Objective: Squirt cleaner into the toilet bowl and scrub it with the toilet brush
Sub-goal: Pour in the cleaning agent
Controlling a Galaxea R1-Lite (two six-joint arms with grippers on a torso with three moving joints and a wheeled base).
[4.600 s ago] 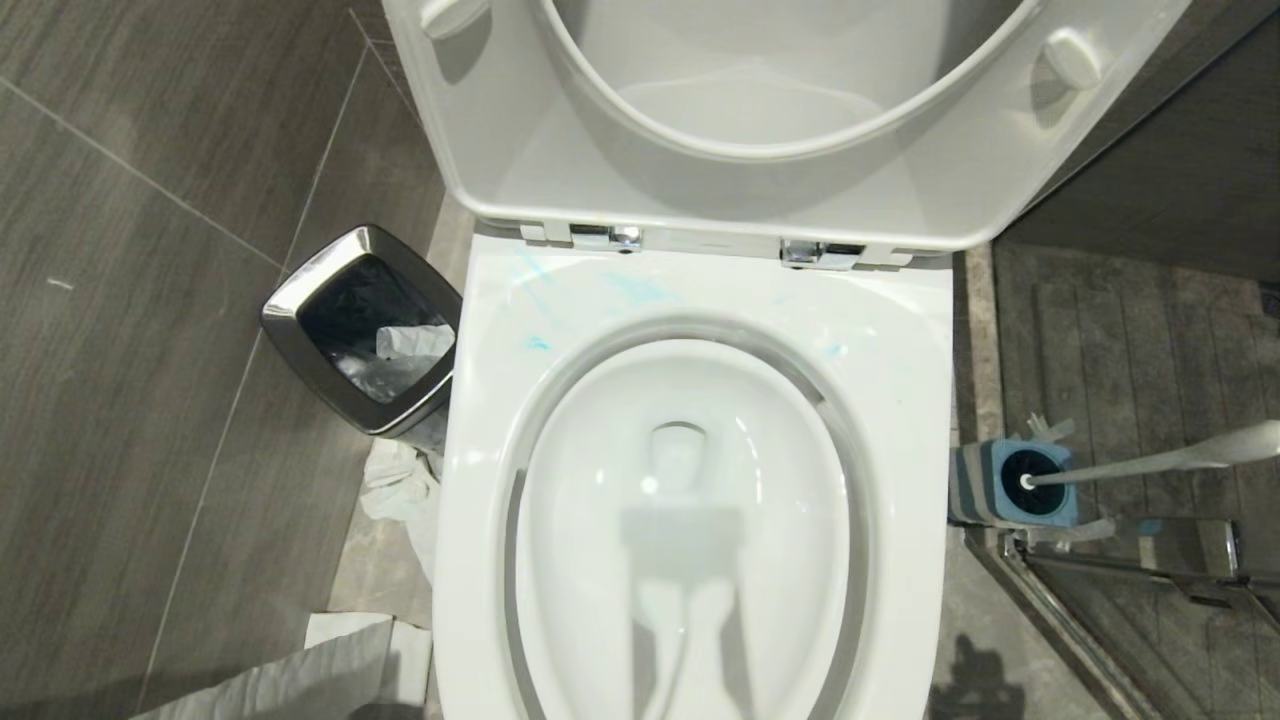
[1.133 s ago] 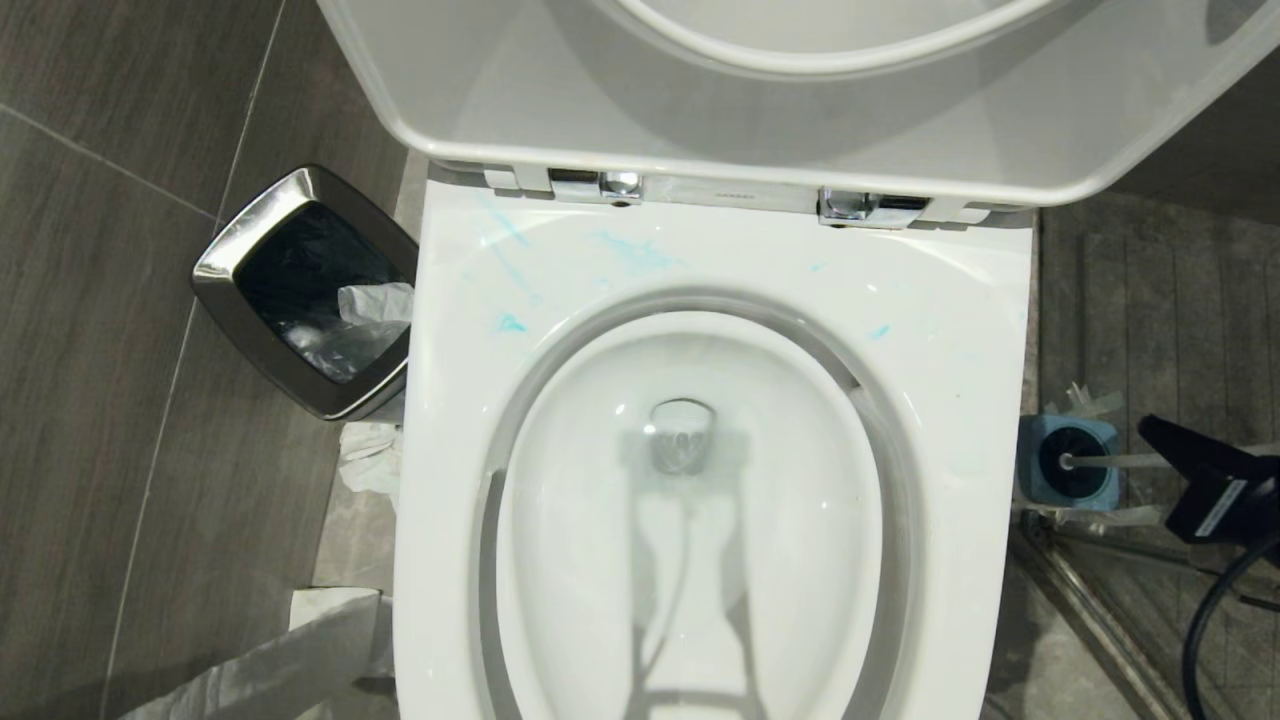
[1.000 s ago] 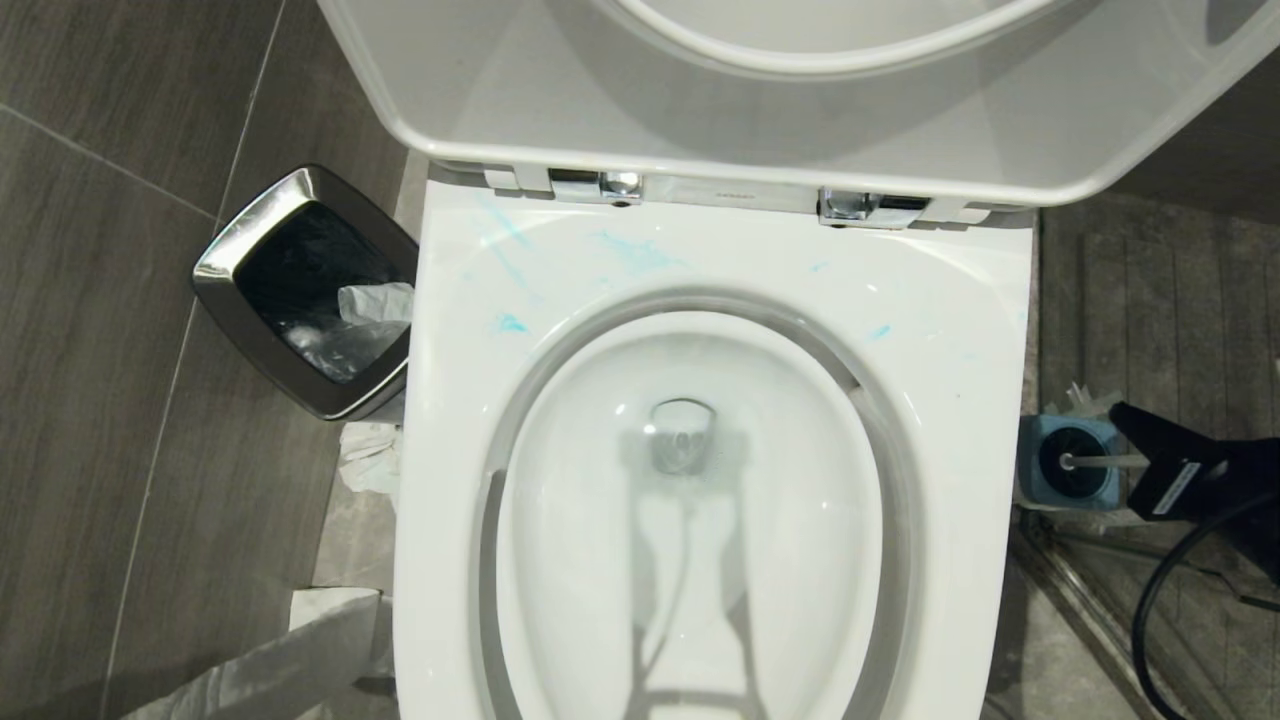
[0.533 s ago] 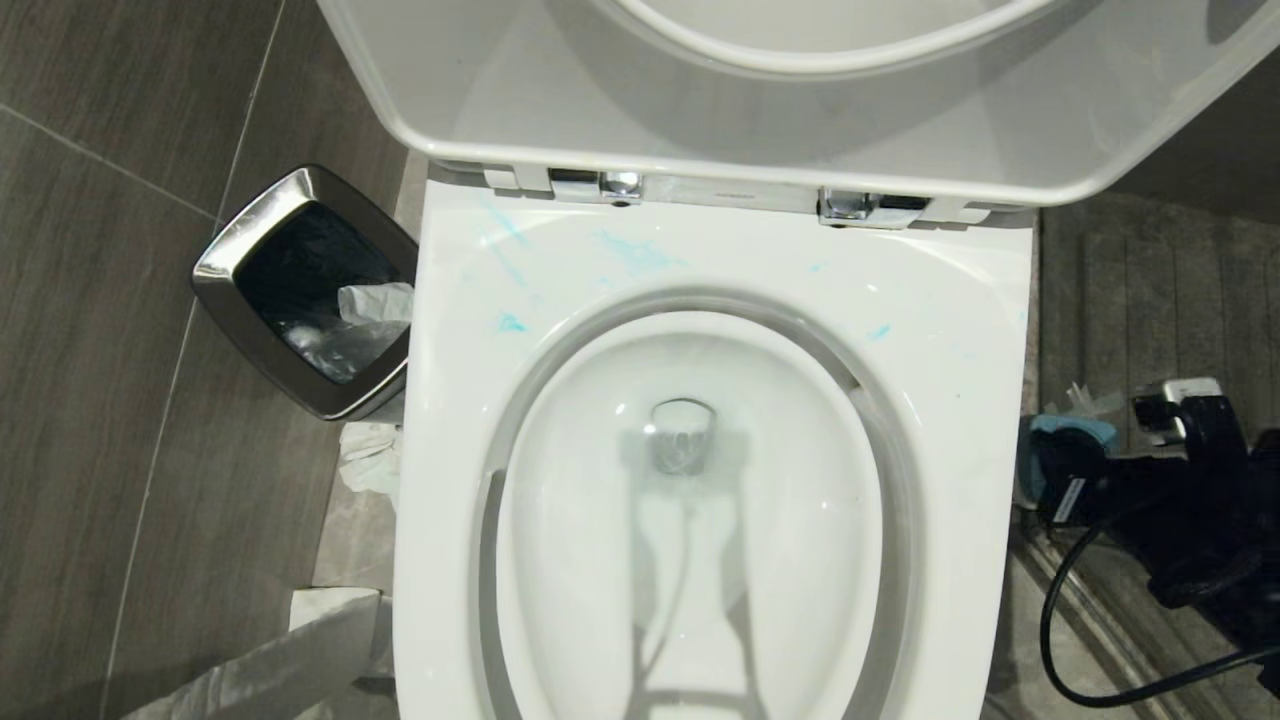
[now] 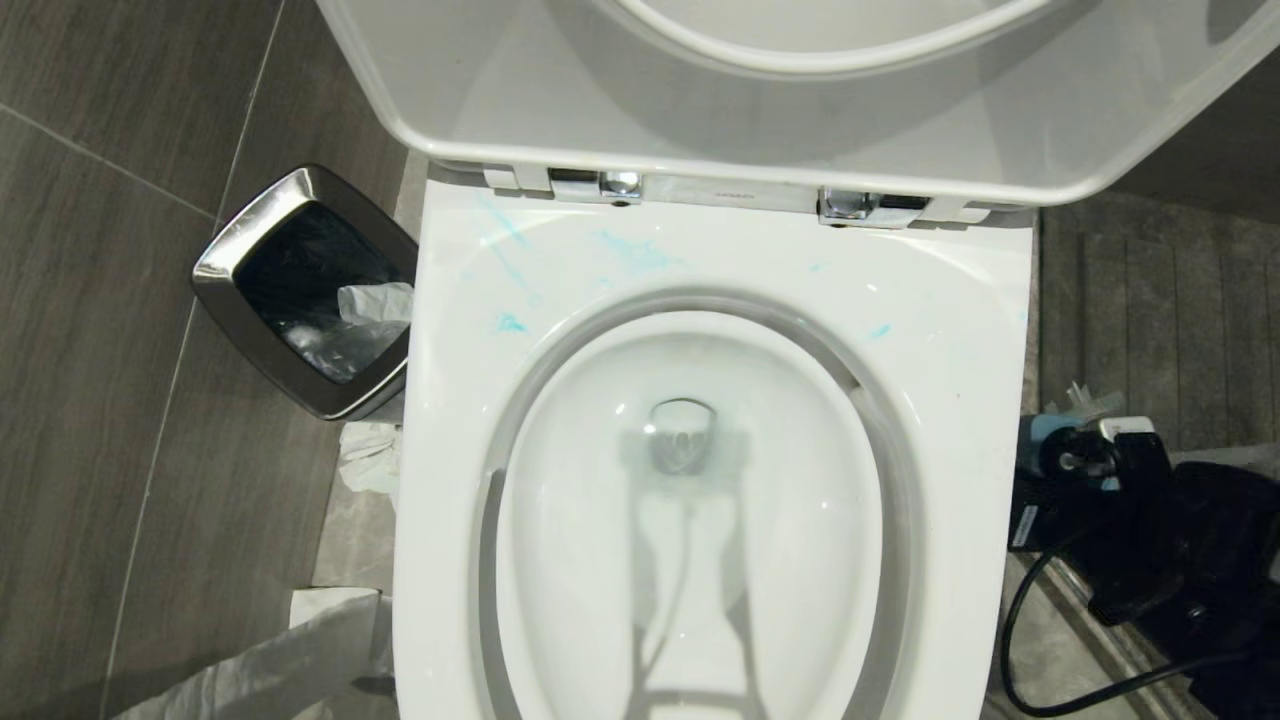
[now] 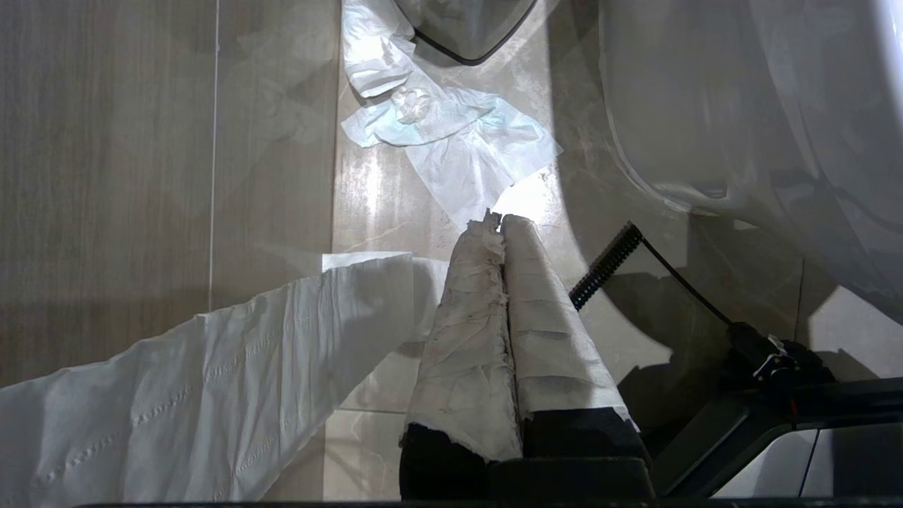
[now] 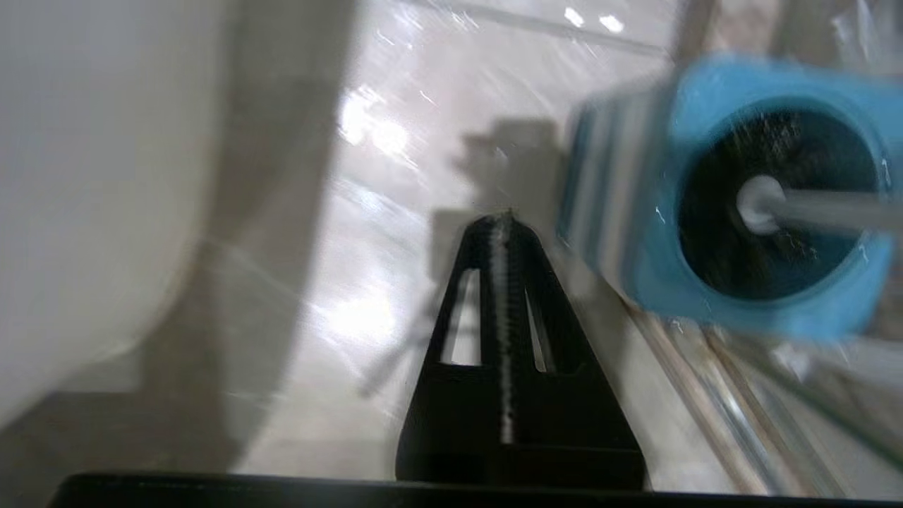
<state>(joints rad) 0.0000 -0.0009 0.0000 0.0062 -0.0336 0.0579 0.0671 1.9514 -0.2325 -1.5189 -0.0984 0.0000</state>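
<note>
Glossy white ceramic toilet bowl (image 5: 950,330); shiny chrome-rimmed bin (image 5: 235,250) w/ black liner; glossy grey floor tiles (image 5: 100,400)

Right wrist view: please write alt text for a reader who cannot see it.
The shut black right tool points at the pale floor, empty, beside the blue holder where the toilet brush stands, black head inside. The white toilet bowl fills the opposite side.

Grey tiled floor (image 5: 120,300), toilet bowl (image 5: 960,330), chrome-rimmed bin (image 5: 225,265), crumpled tissue (image 6: 451,141), blue brush holder (image 7: 635,212)
</note>
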